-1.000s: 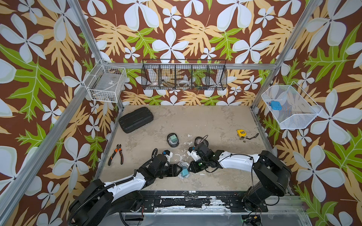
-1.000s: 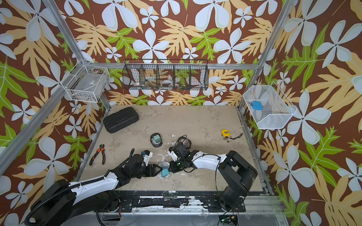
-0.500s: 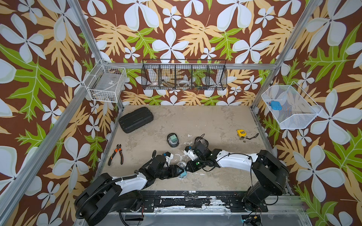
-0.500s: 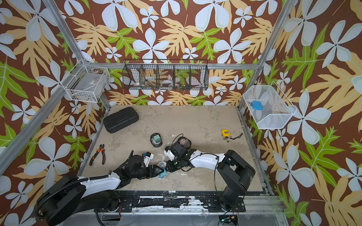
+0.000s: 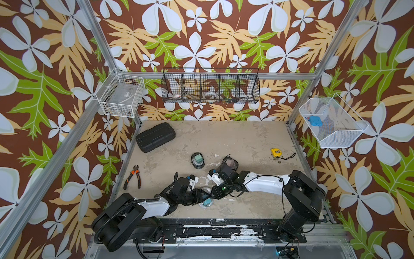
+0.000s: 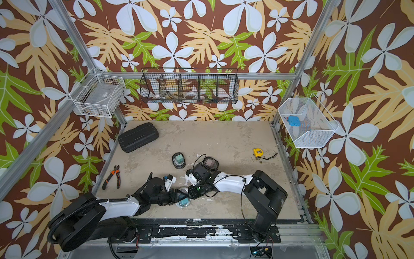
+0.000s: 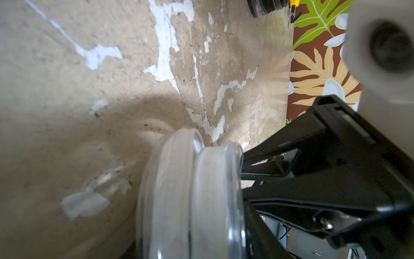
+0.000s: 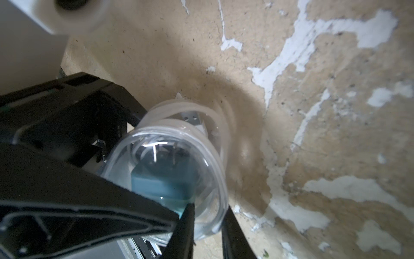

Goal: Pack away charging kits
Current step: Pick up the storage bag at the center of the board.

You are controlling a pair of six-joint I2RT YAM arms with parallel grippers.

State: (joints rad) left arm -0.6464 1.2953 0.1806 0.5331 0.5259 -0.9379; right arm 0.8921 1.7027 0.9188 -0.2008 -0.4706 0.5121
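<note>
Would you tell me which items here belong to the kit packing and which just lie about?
Job: clear-rimmed pouch with teal plug, mint-plug pouch, pink-plug pouch.
Lying about: black case, pliers, tape measure, blue gadget.

Lab test cell — aluminium frame (image 5: 125, 74), wallpaper (image 5: 201, 44)

Tabletop (image 5: 224, 139), case (image 5: 155, 137), pliers (image 5: 134, 177), tape measure (image 5: 276, 152), pouches (image 5: 197, 160)

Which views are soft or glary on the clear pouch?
Left wrist view: the clear pouch sits too near the lens, its rims smeared out of focus; the table behind is shadowed around it. Right wrist view: a bright glare streak on the pouch's dome, yet the teal plug block inside reads fine. Both top views: evenly lit and sharp, though the pouch is mostly hidden.
</note>
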